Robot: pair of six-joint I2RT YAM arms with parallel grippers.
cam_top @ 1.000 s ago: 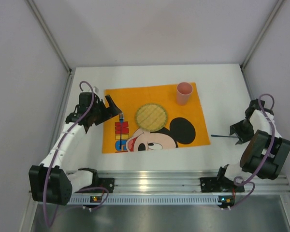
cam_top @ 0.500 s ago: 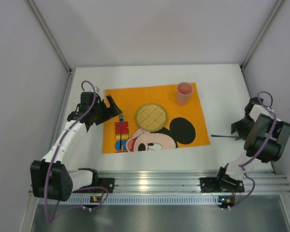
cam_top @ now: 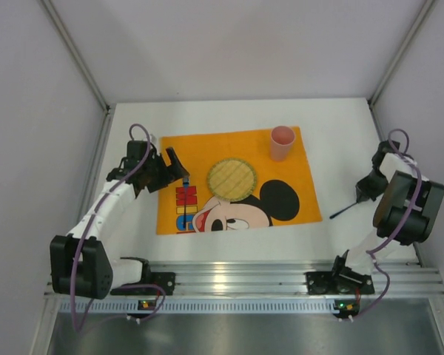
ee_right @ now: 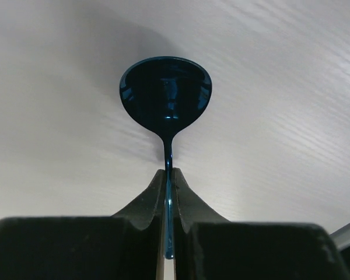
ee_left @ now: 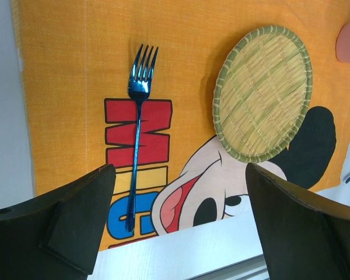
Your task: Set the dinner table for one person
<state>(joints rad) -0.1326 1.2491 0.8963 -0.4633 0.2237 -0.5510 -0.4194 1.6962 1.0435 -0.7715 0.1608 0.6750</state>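
Note:
The dinner table (cam_top: 229,115) is a white top with an orange Mickey Mouse placemat (cam_top: 207,148) on it. A blue fork (ee_left: 137,134) lies on the mat's left part, tines pointing away. My left gripper (cam_top: 176,168) hovers over that side, wide open and empty (ee_left: 178,175). At the right edge of the table my right gripper (cam_top: 366,191) is shut on the handle of a blue spoon (cam_top: 342,211). In the right wrist view the spoon's bowl (ee_right: 165,87) sticks out just past the closed fingers (ee_right: 169,172), above bare white table.
A round woven mat (cam_top: 231,178) lies in the middle of the placemat, also seen in the left wrist view (ee_left: 262,93). A pink cup (cam_top: 282,143) stands at the mat's far right corner. A ribbed aluminium rail (cam_top: 244,274) runs along the near edge; grey walls enclose the table.
The right gripper has closed on the spoon. The spoon lay level on the table and now slants, its free end swung toward the near side. The left arm has barely shifted.

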